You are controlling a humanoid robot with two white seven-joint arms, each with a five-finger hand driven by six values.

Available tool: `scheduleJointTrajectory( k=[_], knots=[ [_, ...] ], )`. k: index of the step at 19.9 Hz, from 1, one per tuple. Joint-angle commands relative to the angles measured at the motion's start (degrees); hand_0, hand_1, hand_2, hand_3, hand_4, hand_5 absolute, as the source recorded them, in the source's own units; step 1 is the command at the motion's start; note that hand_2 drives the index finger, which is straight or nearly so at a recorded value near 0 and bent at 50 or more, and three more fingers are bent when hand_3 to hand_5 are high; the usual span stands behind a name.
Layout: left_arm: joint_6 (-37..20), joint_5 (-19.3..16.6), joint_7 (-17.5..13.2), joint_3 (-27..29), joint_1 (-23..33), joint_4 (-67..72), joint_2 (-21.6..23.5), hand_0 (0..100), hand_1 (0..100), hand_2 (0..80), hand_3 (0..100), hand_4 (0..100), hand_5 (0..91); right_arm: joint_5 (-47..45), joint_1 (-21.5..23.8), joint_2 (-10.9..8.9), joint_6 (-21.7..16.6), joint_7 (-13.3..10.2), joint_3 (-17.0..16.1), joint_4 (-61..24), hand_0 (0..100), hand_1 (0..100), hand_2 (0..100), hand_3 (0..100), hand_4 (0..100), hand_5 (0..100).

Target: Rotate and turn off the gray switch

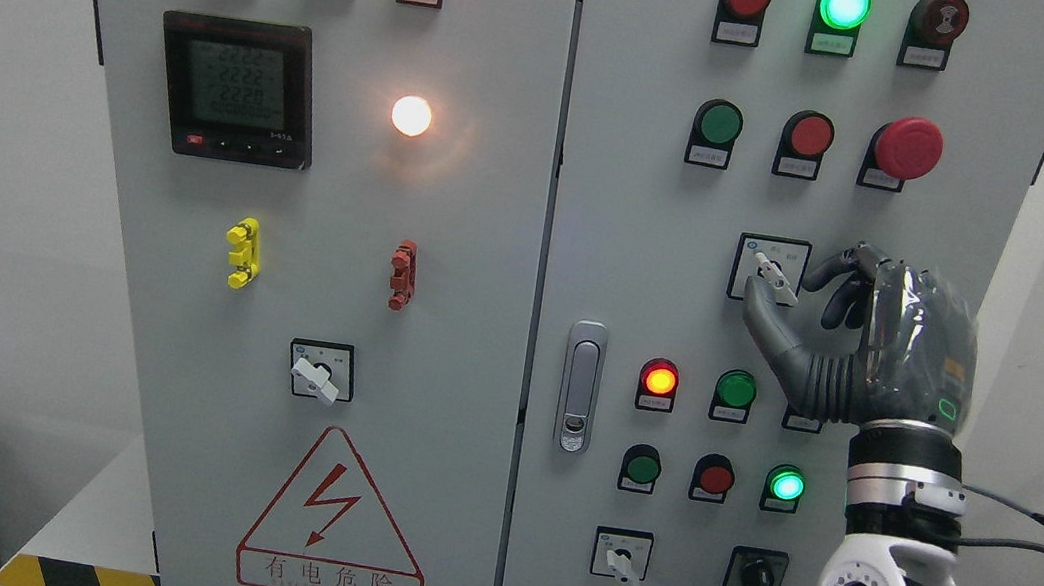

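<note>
Cabinet panel (589, 241): gray switch (773, 273) pointing upper-left.

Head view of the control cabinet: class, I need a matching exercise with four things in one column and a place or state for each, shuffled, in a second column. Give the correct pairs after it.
Column one:
1. Red mushroom-shaped emergency button
2. Black digital meter with grey screen
3. Grey rotary switch with white lever
4. Red lightning warning triangle

Column two:
A. Low on the left door
B. Between thumb and fingers of the right robot hand
C. Upper right of the right door
D. Upper left door, showing digits

Pairs: 1-C, 2-D, 3-B, 4-A
</note>
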Motion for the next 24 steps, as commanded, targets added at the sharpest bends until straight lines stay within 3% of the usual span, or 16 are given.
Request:
scheduleJointTrajectory(
  k=[1,11,24],
  knots=[
    [0.02,0.00,0.21,-0.09,0.00,0.79,0.00,12,39,0.0,0,0,0.0,0.25,-0.11,0.15,0.03,0.02,0.62,0.40,16,41,60,87,87,100],
    [0.02,0.00,0.21,-0.09,0.00,0.79,0.00,12,39,0.0,0,0,0.0,0.34,-0.55,0.15,0.03,0.02,0.71,0.66,16,42,61,88,88,100],
    [0.02,0.00,0.21,-0.09,0.00,0.79,0.00,12,39,0.0,0,0,0.0,0.34,-0.90,0.24,1.09,0.02,0.71,0.75,24,45,62,89,88,100]
  ],
)
